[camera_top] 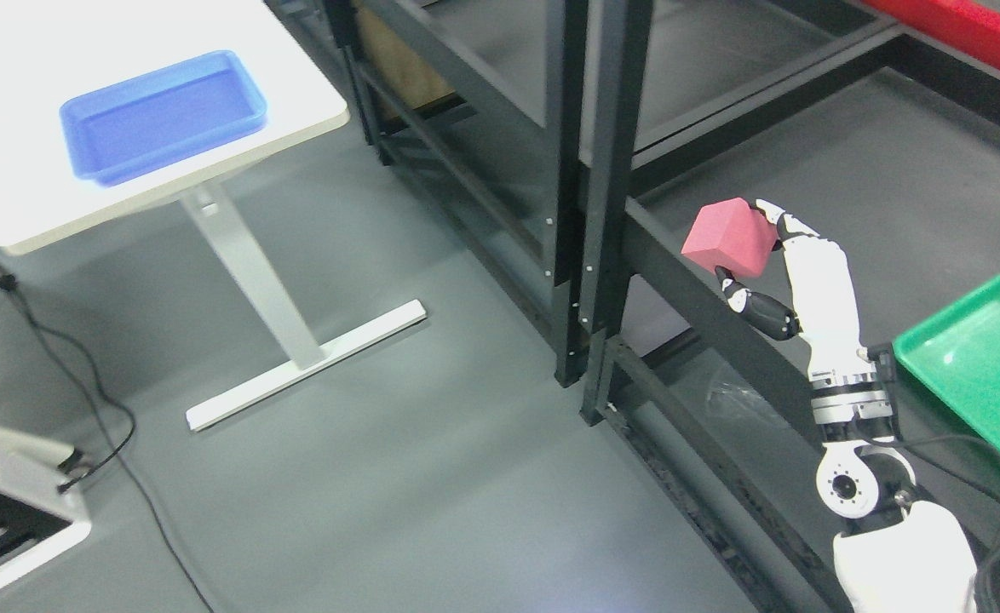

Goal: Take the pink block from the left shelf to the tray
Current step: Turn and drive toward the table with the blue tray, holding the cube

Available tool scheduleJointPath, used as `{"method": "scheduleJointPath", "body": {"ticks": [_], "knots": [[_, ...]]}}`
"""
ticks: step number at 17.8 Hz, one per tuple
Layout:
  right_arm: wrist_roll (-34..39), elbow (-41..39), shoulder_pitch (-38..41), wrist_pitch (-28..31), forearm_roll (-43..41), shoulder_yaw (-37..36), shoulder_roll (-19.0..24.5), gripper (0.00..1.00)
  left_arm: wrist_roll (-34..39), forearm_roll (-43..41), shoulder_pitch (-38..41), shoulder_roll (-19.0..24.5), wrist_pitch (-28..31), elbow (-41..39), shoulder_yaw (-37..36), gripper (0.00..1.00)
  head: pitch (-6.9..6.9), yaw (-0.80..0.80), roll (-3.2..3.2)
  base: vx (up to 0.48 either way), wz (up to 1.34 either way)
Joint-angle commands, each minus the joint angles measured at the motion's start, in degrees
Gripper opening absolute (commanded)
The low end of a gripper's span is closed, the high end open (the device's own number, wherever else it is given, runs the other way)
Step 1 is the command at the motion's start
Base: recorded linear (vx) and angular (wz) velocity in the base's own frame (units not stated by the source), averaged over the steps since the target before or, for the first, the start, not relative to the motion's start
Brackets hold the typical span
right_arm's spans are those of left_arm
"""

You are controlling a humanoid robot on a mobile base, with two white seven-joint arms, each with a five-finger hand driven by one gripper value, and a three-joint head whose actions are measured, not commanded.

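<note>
My right hand (755,251) holds the pink block (726,238) between thumb and fingers, lifted in front of the dark shelf's front rail (704,315). The right arm comes up from the lower right corner. A blue tray (163,115) lies on the white table (14,204) at the upper left, far from the block. The left arm does not show.
Dark metal shelving (585,170) with upright posts fills the middle and right. A green tray (985,366) sits on the shelf at the right edge. The table's white leg and foot (295,366) stand on the grey floor. A black cable (83,375) and a white device (6,511) lie at lower left.
</note>
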Motion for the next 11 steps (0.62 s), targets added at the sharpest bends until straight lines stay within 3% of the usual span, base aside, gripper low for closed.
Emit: {"method": "scheduleJointPath", "body": {"ticks": [1, 11], "knots": [[0.0, -0.9, 0.1, 0.0, -0.1, -0.2, 0.7, 0.03, 0.0, 0.0, -1.8, 1.0, 0.0, -1.0, 0.0, 1.00, 0.00, 0.00, 0.00, -0.197, 0.82], [0.0, -0.8, 0.0, 0.0, -0.1, -0.2, 0.7, 0.03, 0.0, 0.0, -1.7, 1.0, 0.0, -1.0, 0.0, 1.00, 0.01, 0.00, 0.00, -0.118, 0.67]]}}
